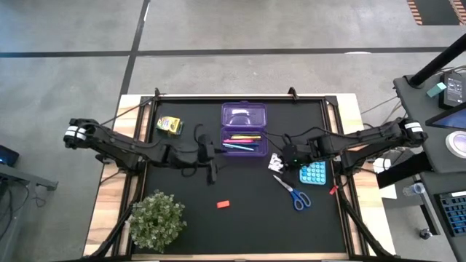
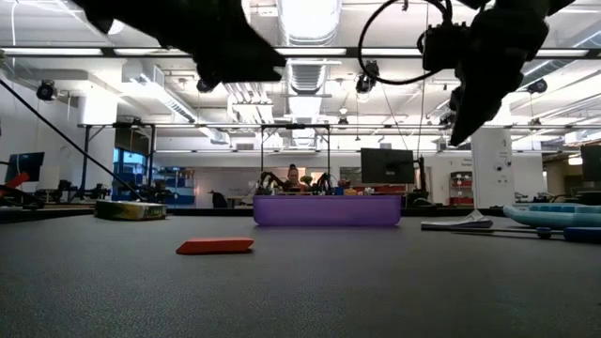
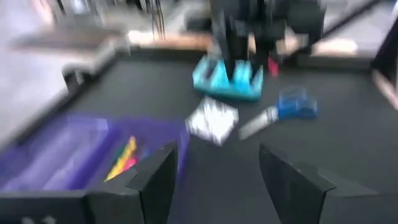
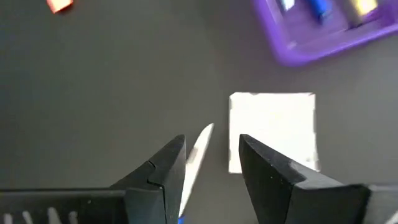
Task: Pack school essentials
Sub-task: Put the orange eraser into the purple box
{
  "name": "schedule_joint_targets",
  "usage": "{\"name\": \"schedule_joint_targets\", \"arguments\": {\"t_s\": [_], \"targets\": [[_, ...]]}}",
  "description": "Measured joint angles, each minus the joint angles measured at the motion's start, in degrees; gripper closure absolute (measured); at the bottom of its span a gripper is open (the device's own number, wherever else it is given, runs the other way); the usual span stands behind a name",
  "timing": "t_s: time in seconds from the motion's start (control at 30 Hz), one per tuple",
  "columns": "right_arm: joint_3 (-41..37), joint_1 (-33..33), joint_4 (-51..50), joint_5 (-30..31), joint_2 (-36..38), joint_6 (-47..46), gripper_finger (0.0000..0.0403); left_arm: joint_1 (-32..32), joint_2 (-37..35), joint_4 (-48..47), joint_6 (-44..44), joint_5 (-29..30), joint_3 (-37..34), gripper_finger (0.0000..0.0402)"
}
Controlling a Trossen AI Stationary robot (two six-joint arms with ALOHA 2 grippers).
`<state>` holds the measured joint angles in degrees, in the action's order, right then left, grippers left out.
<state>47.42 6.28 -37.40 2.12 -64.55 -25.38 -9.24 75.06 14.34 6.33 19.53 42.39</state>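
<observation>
This is a robotics lab in a large open industrial hall. The low view looks across the black-topped table (image 2: 300, 282) into a wide room with exposed ceiling ducts (image 2: 310, 70), rows of strip lights (image 2: 84, 38), monitors (image 2: 387, 165) on distant workbenches and a person (image 2: 293, 175) seated far back. From above, the table stands on a bare concrete floor (image 1: 65, 80) marked with dark lines, with electronic equipment (image 1: 455, 87) on a side bench.

The left gripper (image 3: 214, 180) hung above the table with its fingers wide apart and empty. The right gripper (image 4: 211, 168) also hung above the table, its fingers parted, holding nothing.
</observation>
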Motion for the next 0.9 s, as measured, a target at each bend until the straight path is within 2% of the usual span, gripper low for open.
{"name": "schedule_joint_targets", "arguments": {"t_s": [0.13, 0.37, 0.5, 0.67, 0.77, 0.9], "targets": [[0.00, 0.14, 2.47, 5.29, 0.02, 3.29, 0.0264, -3.42, 1.70, -12.41, 4.28, -0.12, 5.70, 0.0201], [-1.02, 0.31, 15.38, 7.32, 0.04, 10.65, 0.0264, -9.66, 8.20, -20.30, 14.08, -4.14, 13.26, 0.0204], [-2.13, 1.02, 20.60, 7.33, 0.07, 13.29, 0.0264, -13.23, 12.77, -21.35, 19.94, -6.08, 15.28, 0.0204], [-3.78, 3.48, 24.16, 7.27, 0.04, 12.25, 0.0264, -18.34, 18.15, -23.34, 26.10, -6.67, 16.73, 0.0199], [-5.73, 6.06, 28.88, 7.48, 0.02, 11.47, 0.0264, -20.54, 20.88, -25.95, 29.27, -6.67, 17.44, 0.0184], [-8.81, 9.12, 37.43, 11.80, 0.02, 11.65, 0.0264, -20.95, 24.06, -25.13, 29.33, -5.25, 17.46, 0.0158]]}}
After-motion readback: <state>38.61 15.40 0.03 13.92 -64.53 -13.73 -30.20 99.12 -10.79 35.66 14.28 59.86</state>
